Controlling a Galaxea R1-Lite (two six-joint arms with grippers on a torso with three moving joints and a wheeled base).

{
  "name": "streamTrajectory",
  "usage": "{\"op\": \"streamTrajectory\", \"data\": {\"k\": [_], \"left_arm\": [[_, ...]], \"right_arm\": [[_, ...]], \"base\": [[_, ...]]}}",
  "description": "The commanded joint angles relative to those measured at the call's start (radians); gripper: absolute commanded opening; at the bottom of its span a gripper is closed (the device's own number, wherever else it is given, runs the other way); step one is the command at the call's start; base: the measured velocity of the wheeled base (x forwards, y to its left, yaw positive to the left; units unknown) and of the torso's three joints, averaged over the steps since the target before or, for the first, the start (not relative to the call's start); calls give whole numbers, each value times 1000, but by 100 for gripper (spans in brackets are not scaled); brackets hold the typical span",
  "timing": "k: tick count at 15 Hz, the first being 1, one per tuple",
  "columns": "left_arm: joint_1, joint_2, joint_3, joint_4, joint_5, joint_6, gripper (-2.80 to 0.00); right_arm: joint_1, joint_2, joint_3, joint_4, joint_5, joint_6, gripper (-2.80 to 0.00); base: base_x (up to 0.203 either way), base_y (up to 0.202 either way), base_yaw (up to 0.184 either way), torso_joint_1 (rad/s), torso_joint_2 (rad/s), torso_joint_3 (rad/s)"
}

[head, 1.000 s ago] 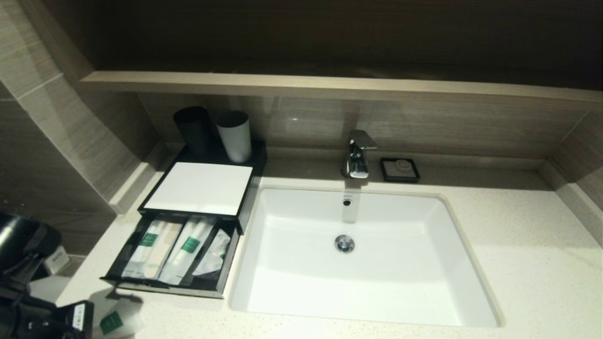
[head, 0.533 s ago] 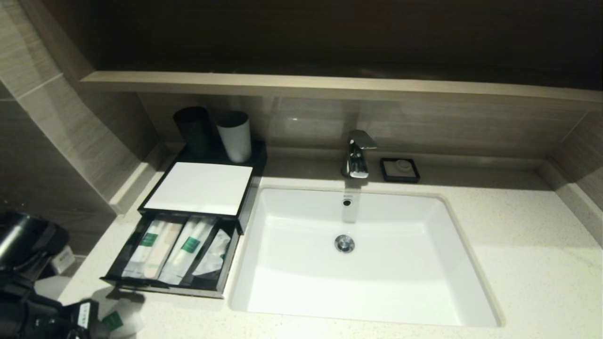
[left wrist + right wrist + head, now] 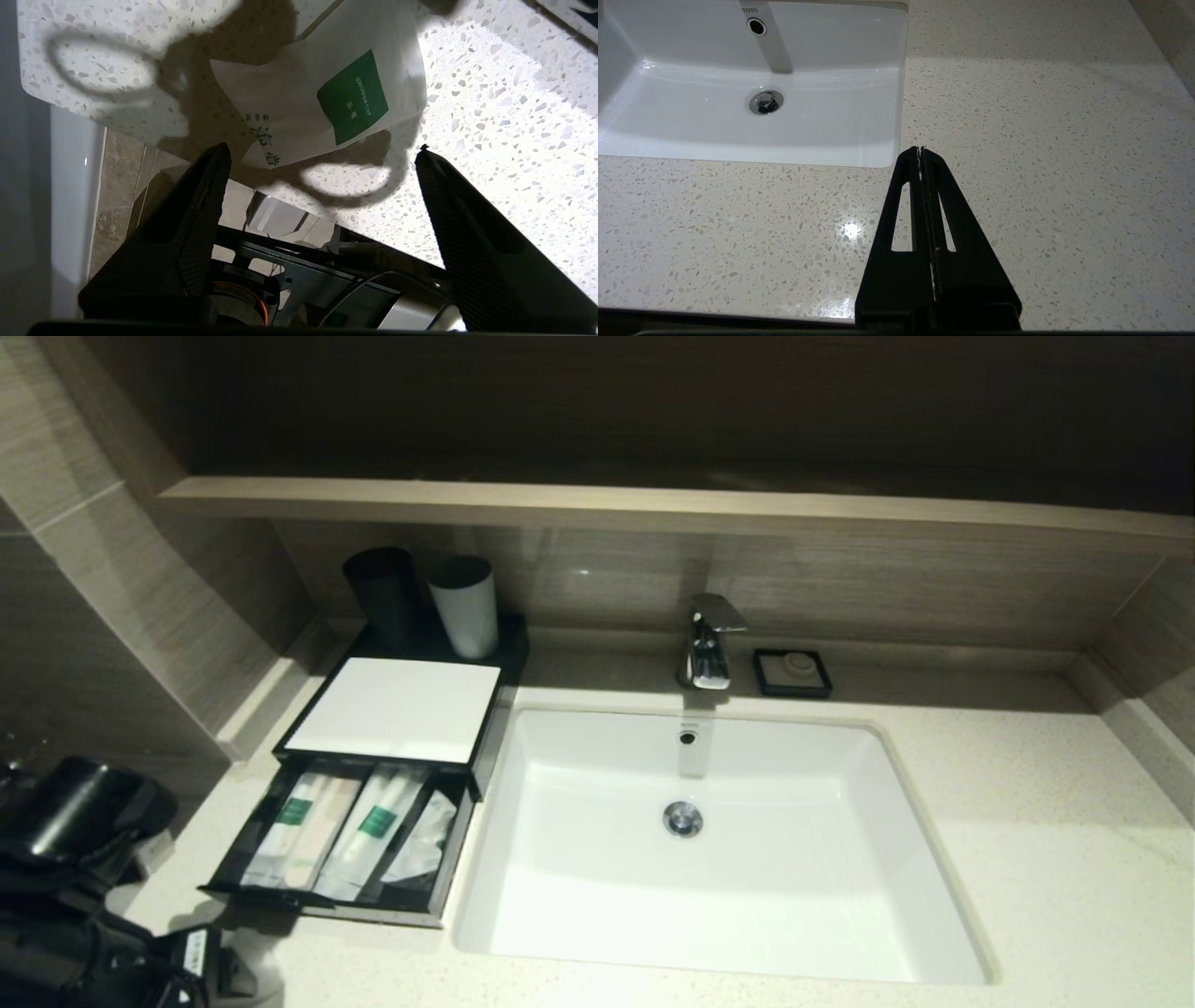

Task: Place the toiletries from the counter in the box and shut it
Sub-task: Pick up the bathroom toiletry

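Observation:
A small white packet [image 3: 299, 93] with a green square label lies flat on the speckled counter [image 3: 490, 116] near its front left corner. My left gripper [image 3: 322, 154] hovers over it, open, its fingertips just short of the packet and nothing between them. In the head view the left arm [image 3: 93, 896] covers the label and only a pale edge of the packet [image 3: 261, 966] shows. The black box [image 3: 397, 709] with the white top has its drawer [image 3: 317, 907] pulled out, holding long sachets [image 3: 373, 831]. My right gripper [image 3: 920, 150] is shut and empty over the counter beside the basin.
The white basin [image 3: 709, 896] is set into the counter right of the box. A black cup [image 3: 383, 593] and a white cup [image 3: 464, 602] stand on the back part of the box. A tap [image 3: 709, 644] and a small black soap dish [image 3: 793, 672] are at the back.
My left arm has shifted slightly over the packet, so the green label seen before in the head view is now covered.

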Motion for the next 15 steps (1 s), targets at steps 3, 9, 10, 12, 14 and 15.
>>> {"op": "streamTrajectory", "data": {"k": [3, 9, 10, 12, 14, 15], "left_arm": [[12, 35, 24, -32, 0, -4, 0], [34, 43, 36, -56, -14, -4, 0], [35, 43, 37, -56, -23, -4, 0], [39, 46, 46, -57, -32, -4, 0], [51, 68, 54, -80, -33, -4, 0], [63, 72, 62, -97, -34, -4, 0]], "right_arm": [[0, 1, 0, 0, 0, 0, -280], [0, 1, 0, 0, 0, 0, -280], [0, 1, 0, 0, 0, 0, -280], [1, 1, 0, 0, 0, 0, -280], [0, 1, 0, 0, 0, 0, -280], [0, 1, 0, 0, 0, 0, -280]], "base": [[0, 0, 0, 0, 0, 0], [0, 0, 0, 0, 0, 0], [0, 0, 0, 0, 0, 0], [0, 0, 0, 0, 0, 0], [0, 0, 0, 0, 0, 0], [0, 0, 0, 0, 0, 0]]}}
